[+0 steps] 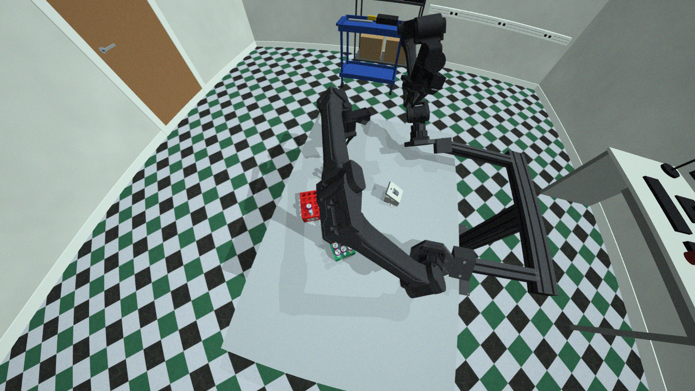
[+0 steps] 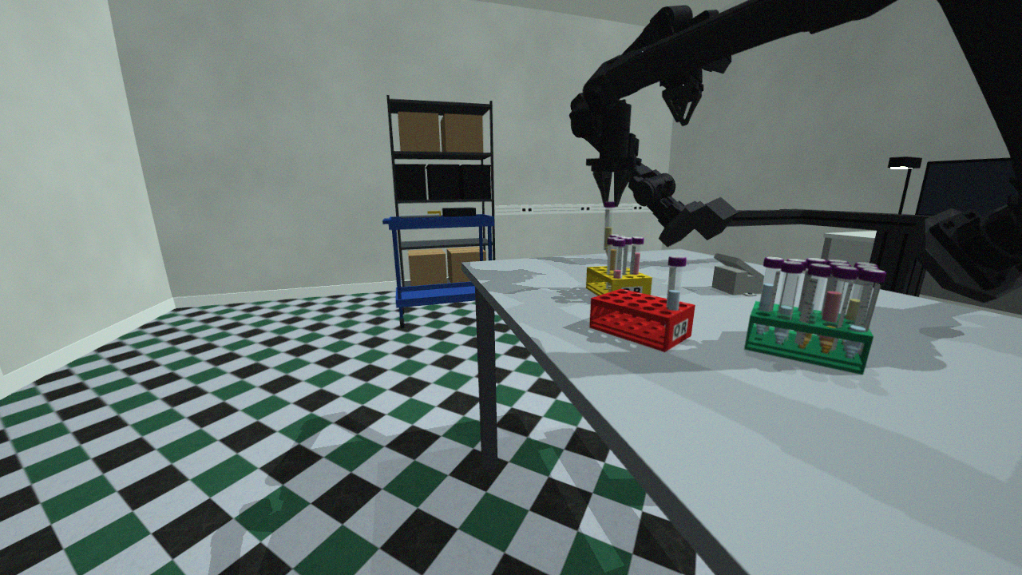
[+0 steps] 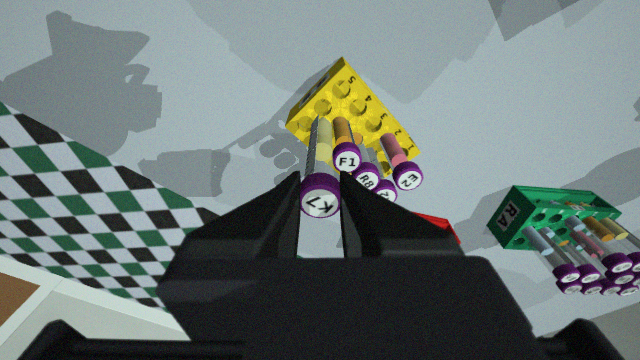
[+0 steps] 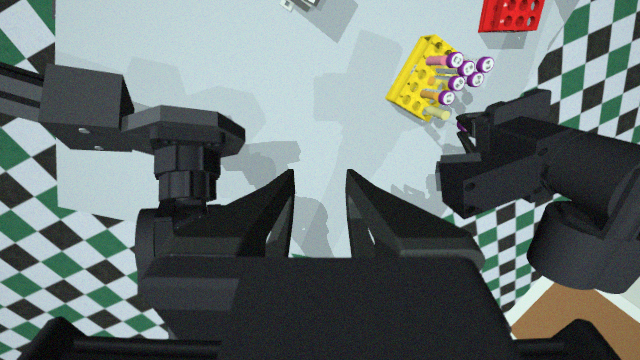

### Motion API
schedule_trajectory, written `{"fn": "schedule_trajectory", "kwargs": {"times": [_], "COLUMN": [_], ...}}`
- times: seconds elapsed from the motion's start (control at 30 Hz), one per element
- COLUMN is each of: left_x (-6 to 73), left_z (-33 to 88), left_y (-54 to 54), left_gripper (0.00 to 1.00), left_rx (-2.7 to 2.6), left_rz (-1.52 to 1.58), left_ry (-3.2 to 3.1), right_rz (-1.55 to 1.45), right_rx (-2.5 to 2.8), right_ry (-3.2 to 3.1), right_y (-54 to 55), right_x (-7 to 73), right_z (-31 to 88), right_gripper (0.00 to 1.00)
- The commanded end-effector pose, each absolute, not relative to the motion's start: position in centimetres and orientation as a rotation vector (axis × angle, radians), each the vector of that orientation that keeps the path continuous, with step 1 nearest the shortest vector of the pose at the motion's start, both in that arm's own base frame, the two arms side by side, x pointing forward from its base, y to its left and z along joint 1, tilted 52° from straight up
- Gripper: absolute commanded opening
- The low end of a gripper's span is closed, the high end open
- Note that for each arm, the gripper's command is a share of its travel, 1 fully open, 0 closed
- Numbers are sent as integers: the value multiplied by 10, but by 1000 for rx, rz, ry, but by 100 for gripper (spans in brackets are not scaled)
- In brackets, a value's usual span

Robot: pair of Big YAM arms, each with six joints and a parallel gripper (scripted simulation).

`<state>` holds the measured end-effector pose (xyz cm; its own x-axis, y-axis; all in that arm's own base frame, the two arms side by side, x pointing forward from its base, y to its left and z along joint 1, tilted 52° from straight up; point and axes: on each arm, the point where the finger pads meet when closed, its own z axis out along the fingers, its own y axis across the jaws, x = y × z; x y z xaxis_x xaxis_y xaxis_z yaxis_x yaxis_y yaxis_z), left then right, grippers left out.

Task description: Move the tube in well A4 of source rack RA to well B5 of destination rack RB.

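Observation:
My left gripper (image 3: 320, 180) (image 2: 612, 200) (image 4: 460, 123) is shut on the purple cap of a tube marked K7 (image 3: 320, 201) (image 2: 608, 227) (image 4: 438, 114). It holds the tube upright over the yellow rack RB (image 3: 350, 97) (image 2: 628, 282) (image 4: 407, 95), at the rack's corner. The tube's lower end hangs below the caps of the several tubes standing in that rack. The green rack RA (image 3: 512, 220) (image 2: 807, 351) (image 1: 342, 254) holds several tubes. My right gripper (image 4: 320, 179) (image 2: 682, 107) is open and empty, high above the table.
A red rack (image 2: 643, 318) (image 1: 308, 202) (image 4: 510, 15) with one tube (image 2: 675, 282) stands between the yellow and green racks. A small grey button box (image 1: 392, 193) (image 2: 735, 279) sits mid-table. The table's left edge is close to the racks.

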<state>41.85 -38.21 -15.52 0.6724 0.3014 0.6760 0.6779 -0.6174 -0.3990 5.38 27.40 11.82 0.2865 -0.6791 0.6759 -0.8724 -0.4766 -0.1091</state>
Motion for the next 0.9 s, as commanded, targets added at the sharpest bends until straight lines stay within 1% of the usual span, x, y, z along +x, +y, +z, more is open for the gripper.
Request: {"fn": "schedule_trajectory", "kwargs": {"times": [0.0,0.87], "left_x": [423,426], "left_z": [-159,-165], "left_y": [-392,-379], "left_gripper": [0,0], "left_rx": [-2234,-2223], "left_rz": [-752,-738], "left_ry": [-766,-765], "right_rz": [962,962], "right_rx": [2302,2302], "right_ry": [-1442,-1442], "right_y": [286,286], "right_x": [53,53], "right_z": [123,123], "right_gripper": [30,30]}}
